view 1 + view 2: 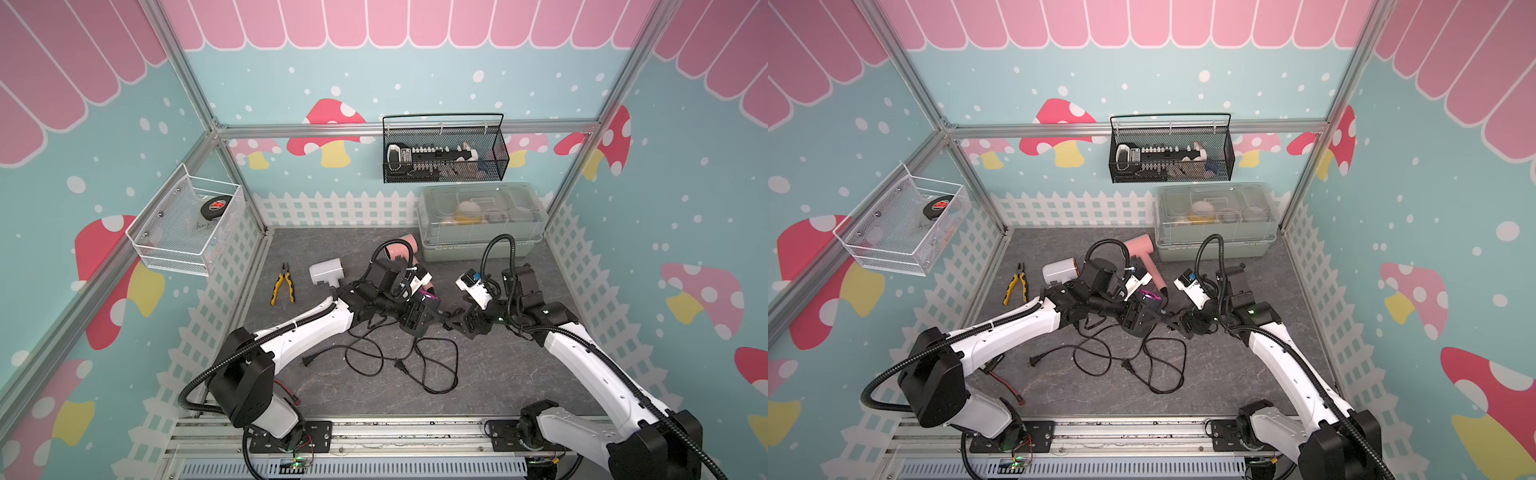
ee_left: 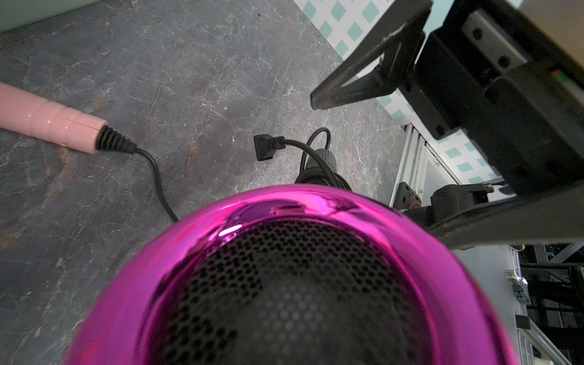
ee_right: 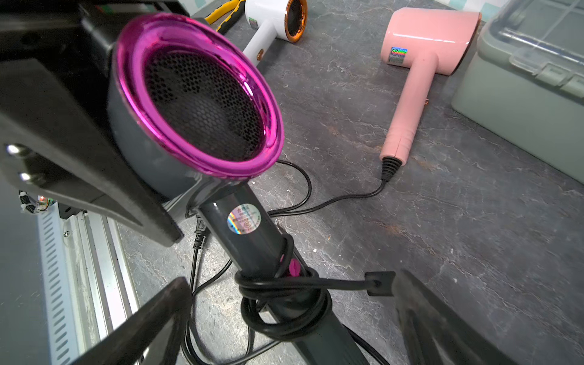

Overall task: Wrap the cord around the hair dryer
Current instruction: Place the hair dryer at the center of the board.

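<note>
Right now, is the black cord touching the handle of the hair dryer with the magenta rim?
Touching. The right wrist view shows the cord wound in several loops tightly around the hair dryer's handle, with no gap visible.

Both top views look steeply down from high at the front onto the whole table (image 1: 519, 374), with the back wall (image 1: 395, 83) in the upper frame. The left wrist view sits very near the dryer (image 2: 284, 205) head. The right wrist view faces its handle, also near. All four share the pink dryer (image 3: 423, 41).
</note>
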You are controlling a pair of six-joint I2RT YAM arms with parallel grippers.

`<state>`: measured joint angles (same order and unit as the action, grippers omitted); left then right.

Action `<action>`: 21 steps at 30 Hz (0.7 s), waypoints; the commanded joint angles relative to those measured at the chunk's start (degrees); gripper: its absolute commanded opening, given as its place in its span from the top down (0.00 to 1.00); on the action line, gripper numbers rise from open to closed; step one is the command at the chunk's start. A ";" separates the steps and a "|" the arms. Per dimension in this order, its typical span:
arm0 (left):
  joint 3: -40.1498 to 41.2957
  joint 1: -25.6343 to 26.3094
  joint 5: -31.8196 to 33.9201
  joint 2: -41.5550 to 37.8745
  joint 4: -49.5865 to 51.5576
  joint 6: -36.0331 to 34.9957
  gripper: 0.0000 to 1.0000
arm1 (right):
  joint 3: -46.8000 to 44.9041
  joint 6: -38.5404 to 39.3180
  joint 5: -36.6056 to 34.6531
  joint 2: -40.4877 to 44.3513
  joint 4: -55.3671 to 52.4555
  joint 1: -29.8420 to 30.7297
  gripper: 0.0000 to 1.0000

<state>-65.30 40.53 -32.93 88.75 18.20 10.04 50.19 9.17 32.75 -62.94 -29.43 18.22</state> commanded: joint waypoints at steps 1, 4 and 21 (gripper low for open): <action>-2.95 -0.07 -0.12 -1.28 -1.67 -1.08 1.00 | -1.54 -0.17 1.52 -0.16 3.01 1.09 0.01; -2.99 -0.19 -0.42 -1.64 -1.68 -0.85 1.00 | -4.75 -3.52 1.35 -0.26 6.48 1.94 0.01; -1.87 -1.31 -2.62 -3.85 -4.48 0.42 1.00 | -3.85 -3.63 6.66 -10.01 8.14 6.65 0.09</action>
<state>-65.30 39.77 -33.54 87.72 19.09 10.28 44.91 4.58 34.30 -71.53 -20.36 23.75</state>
